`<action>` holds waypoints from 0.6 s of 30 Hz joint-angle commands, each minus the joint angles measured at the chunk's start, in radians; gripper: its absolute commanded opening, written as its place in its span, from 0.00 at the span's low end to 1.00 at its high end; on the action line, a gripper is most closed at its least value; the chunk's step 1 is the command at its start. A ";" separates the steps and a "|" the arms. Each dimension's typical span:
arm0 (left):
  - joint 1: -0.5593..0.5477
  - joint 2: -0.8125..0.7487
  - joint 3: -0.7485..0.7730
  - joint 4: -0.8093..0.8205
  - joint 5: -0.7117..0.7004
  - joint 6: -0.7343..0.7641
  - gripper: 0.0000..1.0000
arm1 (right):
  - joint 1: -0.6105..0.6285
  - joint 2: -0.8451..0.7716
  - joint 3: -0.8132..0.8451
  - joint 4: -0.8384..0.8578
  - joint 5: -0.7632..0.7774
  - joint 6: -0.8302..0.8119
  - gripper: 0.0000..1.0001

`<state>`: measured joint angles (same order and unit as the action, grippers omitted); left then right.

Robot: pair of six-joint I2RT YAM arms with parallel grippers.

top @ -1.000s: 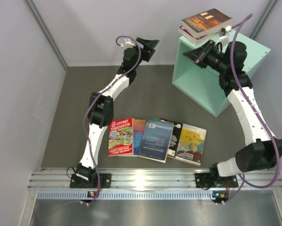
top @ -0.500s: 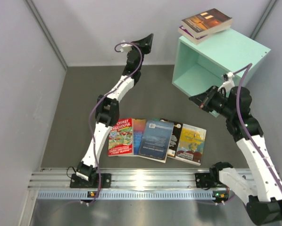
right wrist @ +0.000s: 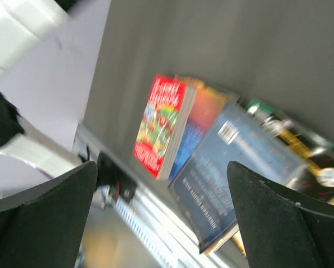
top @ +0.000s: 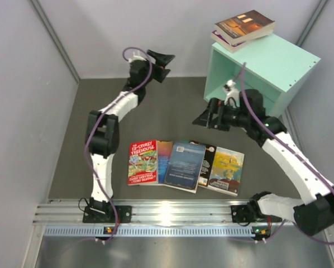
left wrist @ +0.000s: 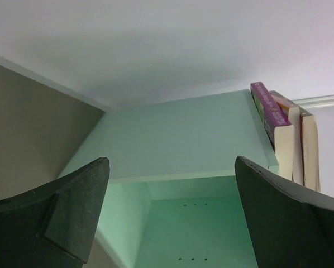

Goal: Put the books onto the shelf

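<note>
Mint-green wood fills your left wrist view: the shelf (top: 278,61) stands at the far right of the dark grey table (top: 178,106), and its open face is turned toward the left arm. Three of the books lie flat on its top at the far corner. A brown book (top: 246,22) is stacked on two others, the lowest purple-spined, and they stick out a little past the edge.

Five more books lie in an overlapping row on the table, near the arm bases. From your left you have a red cartoon book (top: 143,162) and a blue-orange book (top: 165,159) tucked partly under its neighbours. Next comes a grey-blue book (top: 185,166) lying uppermost in the middle, then a black book (top: 208,161), mostly covered, and a yellow book (top: 227,167) at the right end.

Your left gripper (top: 167,60) is raised over the far side of the table, left of the shelf and well apart from it, pointing at the open face. Its fingers stand wide apart with nothing between them.

Your right gripper (top: 199,120) hangs above the table between the shelf and the row of books, touching neither. Its jaws are spread wide too, and they hold nothing. Its wrist view is blurred, but between the fingers you can make out the red cartoon book, the blue-orange book and the grey-blue book
</note>
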<state>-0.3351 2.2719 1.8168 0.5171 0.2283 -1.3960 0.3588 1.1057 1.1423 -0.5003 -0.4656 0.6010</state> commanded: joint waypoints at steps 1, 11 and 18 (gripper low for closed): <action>0.115 -0.289 -0.053 -0.332 0.106 0.300 0.99 | 0.119 0.115 0.017 0.084 -0.108 -0.003 1.00; 0.220 -0.620 -0.253 -1.217 -0.216 0.701 0.98 | 0.267 0.503 0.100 0.270 -0.200 0.108 1.00; 0.223 -0.836 -0.624 -1.304 -0.144 0.674 0.99 | 0.302 0.692 0.189 0.296 -0.229 0.131 1.00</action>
<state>-0.1112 1.5146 1.3079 -0.6216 0.0673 -0.7502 0.6254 1.7702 1.2530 -0.2672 -0.6617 0.7197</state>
